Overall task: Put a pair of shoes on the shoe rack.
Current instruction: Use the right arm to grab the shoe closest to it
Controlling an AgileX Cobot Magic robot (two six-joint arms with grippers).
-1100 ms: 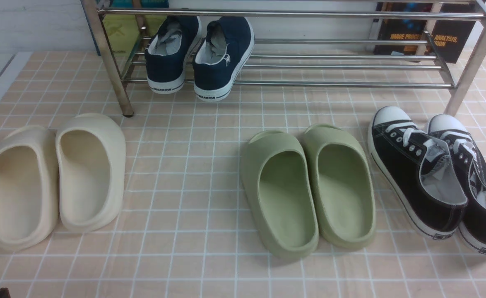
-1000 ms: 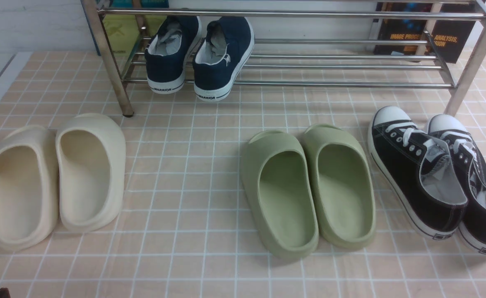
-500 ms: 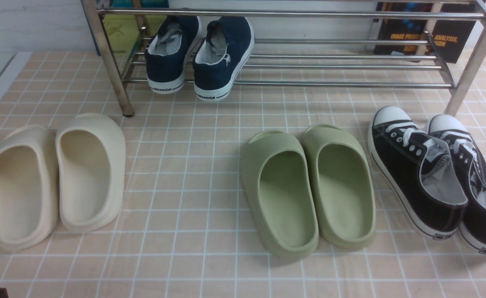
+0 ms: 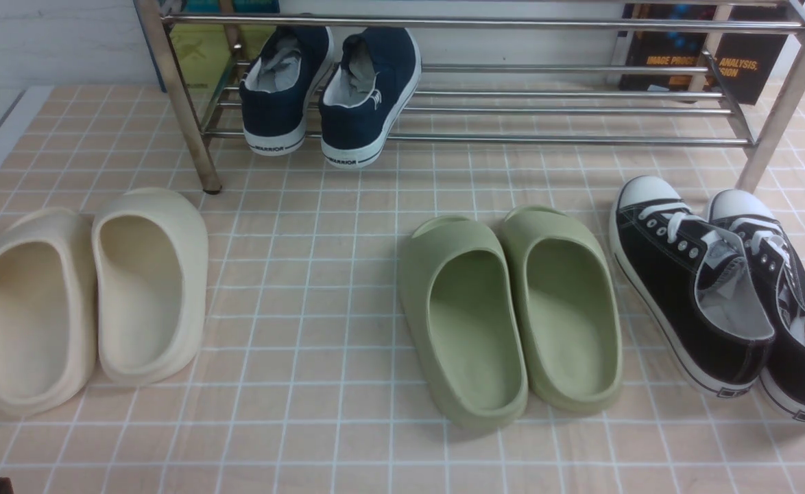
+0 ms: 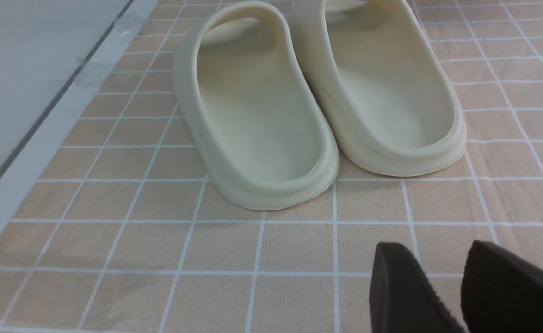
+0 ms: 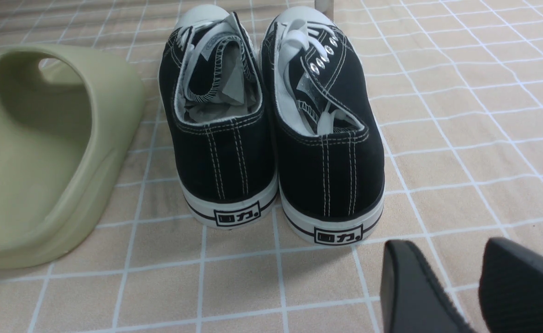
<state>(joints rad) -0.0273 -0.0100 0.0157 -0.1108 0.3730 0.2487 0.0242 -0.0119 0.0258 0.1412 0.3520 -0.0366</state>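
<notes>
The pair of black canvas sneakers (image 4: 690, 295) with white toe caps and white laces stands on the tiled floor at the front right, toes toward the shoe rack (image 4: 512, 139), just before its right leg. In the right wrist view their heels (image 6: 271, 152) face my right gripper (image 6: 445, 249), which is open and empty, a short way behind the right shoe's heel. My left gripper (image 5: 435, 252) is open and empty, low over the floor behind a pair of cream slides (image 5: 317, 106).
Navy "WARRIOR" sneakers (image 4: 334, 89) sit on the rack's lower bars at the left. Green slides (image 4: 505, 315) lie left of the black sneakers, touching or nearly so. Cream slides (image 4: 87, 295) lie at the far left. Books (image 4: 690, 55) stand behind the rack.
</notes>
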